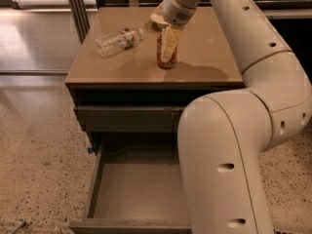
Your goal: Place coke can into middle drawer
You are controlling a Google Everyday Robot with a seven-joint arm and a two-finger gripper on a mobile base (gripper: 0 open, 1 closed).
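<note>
The coke can stands upright on the brown cabinet top, near its middle. My gripper reaches down from above and sits right at the can, covering its upper part and much of its front. Only the can's red left side and base show. Below, the middle drawer is pulled out wide open, and its flat grey-brown floor has nothing on it. My arm's large pale links hide the drawer's right part.
A clear plastic water bottle lies on its side on the cabinet top, left of the can. A closed grey drawer front sits above the open drawer. Speckled floor spreads out to the left.
</note>
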